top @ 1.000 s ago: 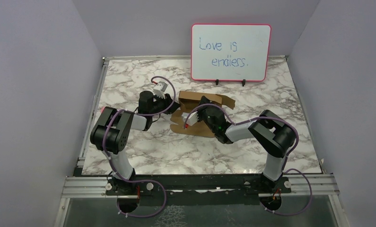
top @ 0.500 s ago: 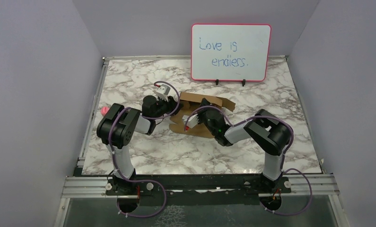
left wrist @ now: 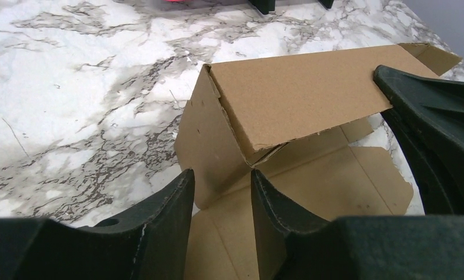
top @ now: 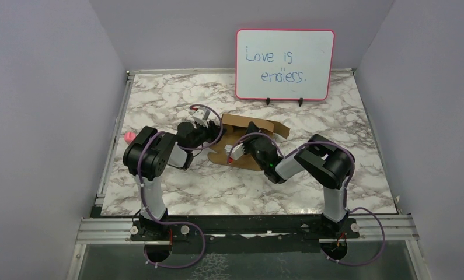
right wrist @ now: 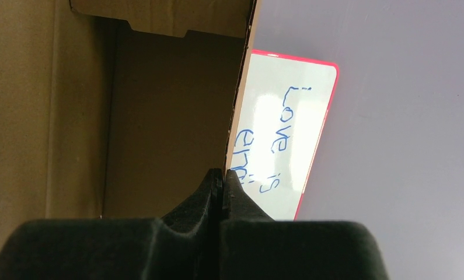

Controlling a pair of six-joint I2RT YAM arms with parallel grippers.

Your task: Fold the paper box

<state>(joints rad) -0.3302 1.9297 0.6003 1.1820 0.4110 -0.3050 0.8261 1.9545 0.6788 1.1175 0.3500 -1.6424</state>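
The right tool [right wrist: 221, 174] pinches the paper box [top: 236, 122] top panel

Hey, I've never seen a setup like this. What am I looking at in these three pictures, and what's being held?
The machine is a robot's left arm and right arm, bolted at the near edge of a marble-patterned table. The wide picture looks down from above and behind them; the other two come from cameras on each wrist. On the table lies a half-folded brown paper box, with a pink-framed whiteboard standing behind it. The right gripper is pinched shut on the front edge of the box's top panel. The left gripper is at the box's left end, jaws apart, gripping nothing.
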